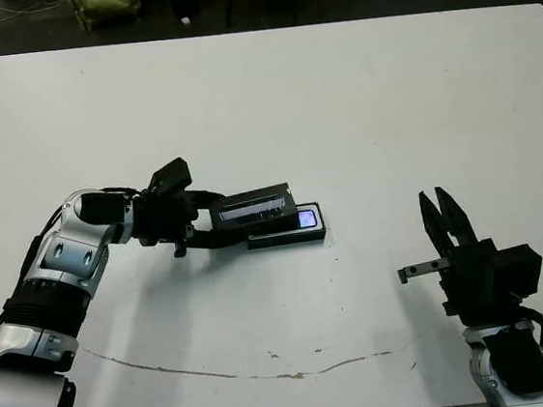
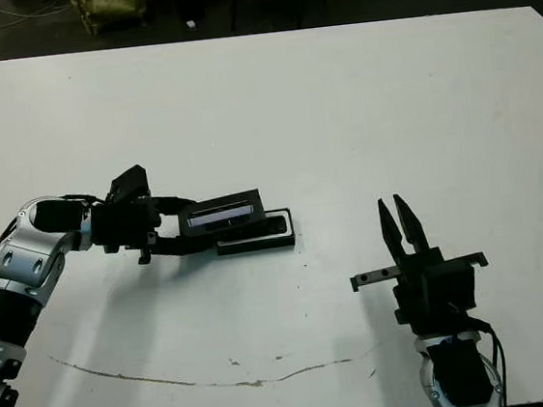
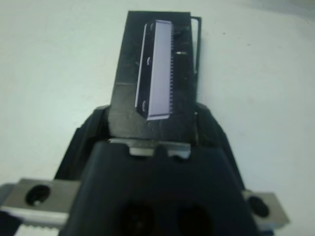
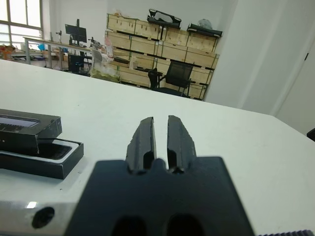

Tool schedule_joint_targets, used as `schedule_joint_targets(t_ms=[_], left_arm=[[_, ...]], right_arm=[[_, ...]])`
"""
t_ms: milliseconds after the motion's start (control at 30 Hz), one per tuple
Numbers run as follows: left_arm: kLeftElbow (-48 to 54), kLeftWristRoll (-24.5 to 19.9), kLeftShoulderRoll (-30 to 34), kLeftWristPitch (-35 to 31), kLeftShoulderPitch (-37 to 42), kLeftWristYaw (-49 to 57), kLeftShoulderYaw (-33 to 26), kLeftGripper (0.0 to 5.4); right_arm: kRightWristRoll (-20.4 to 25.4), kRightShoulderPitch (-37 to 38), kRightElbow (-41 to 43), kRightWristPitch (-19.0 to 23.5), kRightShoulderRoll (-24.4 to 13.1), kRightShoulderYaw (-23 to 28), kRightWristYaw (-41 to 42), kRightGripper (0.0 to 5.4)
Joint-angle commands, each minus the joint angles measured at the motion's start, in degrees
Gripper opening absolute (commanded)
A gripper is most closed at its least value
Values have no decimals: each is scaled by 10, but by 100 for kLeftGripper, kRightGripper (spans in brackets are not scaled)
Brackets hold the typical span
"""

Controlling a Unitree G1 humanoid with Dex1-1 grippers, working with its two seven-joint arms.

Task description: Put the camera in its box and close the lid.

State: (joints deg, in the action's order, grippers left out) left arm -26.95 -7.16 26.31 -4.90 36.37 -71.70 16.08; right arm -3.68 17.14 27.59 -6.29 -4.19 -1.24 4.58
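Little else lies on the white desk (image 1: 337, 90): we see a thin brownish crack or scratch line (image 1: 221, 372) running across its near part, and a few small specks beside it. The box stands between our two arms. Beyond the far edge the floor is dark, with an olive-coloured bag (image 1: 105, 4) on it. Our right wrist view shows the room behind — stacked wooden crates (image 4: 162, 46), a black office chair (image 4: 176, 74), windows and white walls.

Our left pincer (image 1: 218, 227) is clamped on the lid (image 1: 252, 205), gripping it at the end nearer the arm. The lid is a flat black rectangle with a long silvery-grey strip on its top face. It is held slightly tilted over the box (image 1: 289, 231), covering the box's left part and not seated flat.

The box sits near the middle of the desk, a shallow black tray. In its uncovered right end we see the camera (image 1: 305, 219) lying inside — a dark bar with a glossy bluish patch glinting at that end.

Our right pincer (image 1: 444, 212) hangs above the desk to the right, well apart from the box, holding nothing, its two black fingers (image 4: 145, 140) drawn close with only a narrow slit between them.
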Motion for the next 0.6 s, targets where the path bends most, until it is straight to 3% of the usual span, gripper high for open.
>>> schedule_joint_targets(t_ms=[33, 333, 600], left_arm=[[-16, 13, 6, -3, -3, -19, 12, 235], [-24, 14, -1, -31, 5, -36, 24, 232], [-30, 39, -26, 41, -14, 14, 27, 231]], right_arm=[[8, 5, -13, -2, -1, 3, 0, 0], [11, 7, -9, 3, -5, 6, 2, 0], [17, 4, -16, -2, -10, 12, 6, 0]])
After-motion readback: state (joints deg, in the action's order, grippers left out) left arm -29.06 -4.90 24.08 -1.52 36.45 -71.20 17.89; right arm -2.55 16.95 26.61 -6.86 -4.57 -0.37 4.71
